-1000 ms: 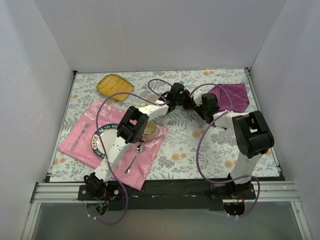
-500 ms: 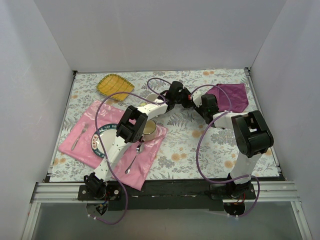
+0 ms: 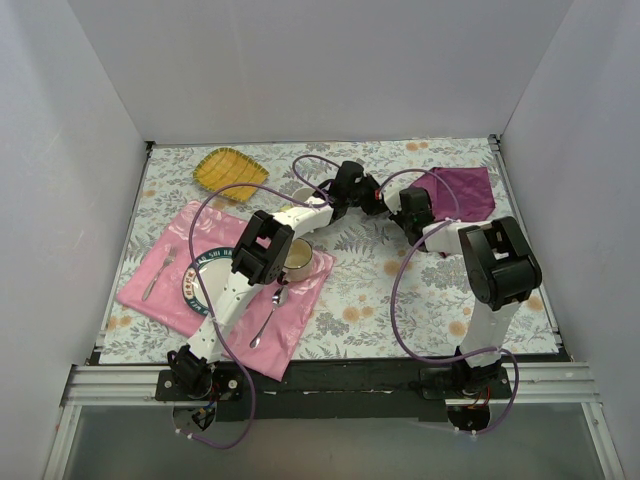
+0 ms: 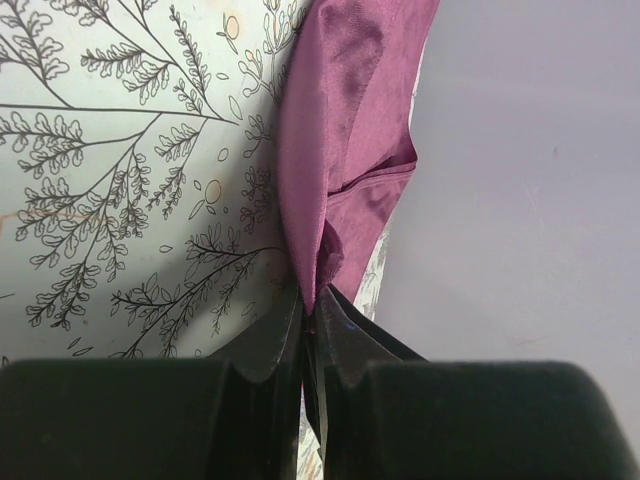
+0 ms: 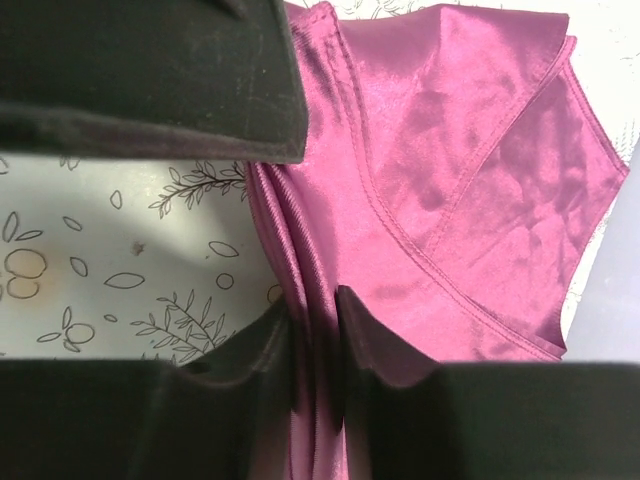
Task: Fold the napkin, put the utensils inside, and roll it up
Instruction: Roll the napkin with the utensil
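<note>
Two grippers clench the purple satin napkin (image 3: 475, 195) on the floral tablecloth (image 3: 400, 295): left gripper (image 4: 312, 305) pinching its edge, right gripper (image 5: 315, 325) clamping a bunched fold

Overhead view, wrist close-ups (shared napkin (image 5: 450, 180))

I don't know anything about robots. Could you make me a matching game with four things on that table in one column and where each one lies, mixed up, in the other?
Things:
1. napkin
2. yellow dish
3. fork
4. spoon

Places:
A. on the pink placemat, left of the plate
B. far right part of the table
C. far left, beyond the placemat
D. on the placemat's near right part

Pairs: 1-B, 2-C, 3-A, 4-D
</note>
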